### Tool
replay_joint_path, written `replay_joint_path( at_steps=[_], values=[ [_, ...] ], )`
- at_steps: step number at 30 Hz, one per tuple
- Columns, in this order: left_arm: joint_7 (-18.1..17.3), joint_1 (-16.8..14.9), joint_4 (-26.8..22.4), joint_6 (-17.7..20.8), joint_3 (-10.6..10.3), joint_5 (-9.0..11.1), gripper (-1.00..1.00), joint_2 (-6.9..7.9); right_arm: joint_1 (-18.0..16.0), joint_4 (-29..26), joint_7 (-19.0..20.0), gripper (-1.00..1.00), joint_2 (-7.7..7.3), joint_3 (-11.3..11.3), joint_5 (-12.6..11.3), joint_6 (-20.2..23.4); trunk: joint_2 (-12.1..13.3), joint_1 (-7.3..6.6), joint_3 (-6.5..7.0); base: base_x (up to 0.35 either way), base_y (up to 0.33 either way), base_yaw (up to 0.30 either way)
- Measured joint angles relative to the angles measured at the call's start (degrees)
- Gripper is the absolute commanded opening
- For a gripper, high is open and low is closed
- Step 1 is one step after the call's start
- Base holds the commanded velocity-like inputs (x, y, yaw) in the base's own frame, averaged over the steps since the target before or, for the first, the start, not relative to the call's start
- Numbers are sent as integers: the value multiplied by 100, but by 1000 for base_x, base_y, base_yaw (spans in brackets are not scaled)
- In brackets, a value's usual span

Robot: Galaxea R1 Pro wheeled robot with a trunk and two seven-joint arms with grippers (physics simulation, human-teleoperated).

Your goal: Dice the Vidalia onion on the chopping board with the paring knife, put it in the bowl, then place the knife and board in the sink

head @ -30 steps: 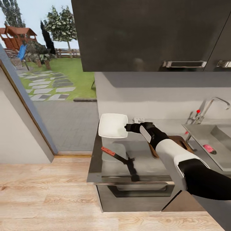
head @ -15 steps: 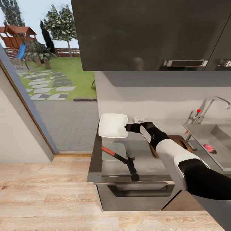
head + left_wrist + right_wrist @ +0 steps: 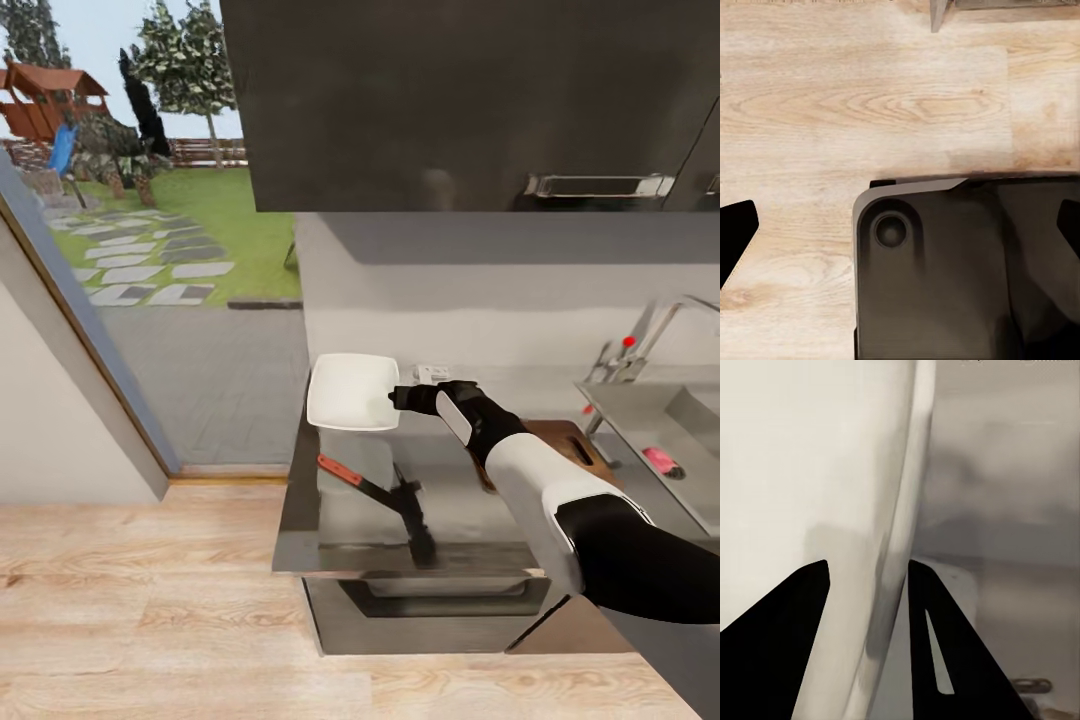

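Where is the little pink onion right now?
In the head view the Vidalia onion sits down in the sink at the far right, beyond the chopping board and below the faucet.

White bowl [image 3: 351, 391]; brown grained chopping board [image 3: 572, 444]; pinkish-red onion [image 3: 661, 459]; red-handled, dark-bladed paring knife [image 3: 358, 482]; grey countertop [image 3: 470, 500].

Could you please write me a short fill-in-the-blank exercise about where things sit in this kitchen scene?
1. The right pincer grips the rim of the white squarish ____.
2. The small pinkish-red onion lies in the grey steel ____.
3. The red-handled paring knife lies on the grey ____.

Missing words: bowl; sink; countertop.
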Motion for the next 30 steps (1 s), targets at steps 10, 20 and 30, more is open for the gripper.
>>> replay_joint_path(
  at_steps=[10,20,30],
  values=[
    [0,0,0,-4,2,0,100,3,0,0,0,-100,8,-1,4,1,1,2,-91,198,130,0],
    [-1,0,7,-3,-1,0,100,-1,-1,0,0,-100,1,-1,4,0,0,3,-167,15,8,0],
    [7,0,5,-4,-1,-2,100,-1,-1,2,-1,-100,7,-2,2,0,0,3,-172,0,-160,0]
  ],
)
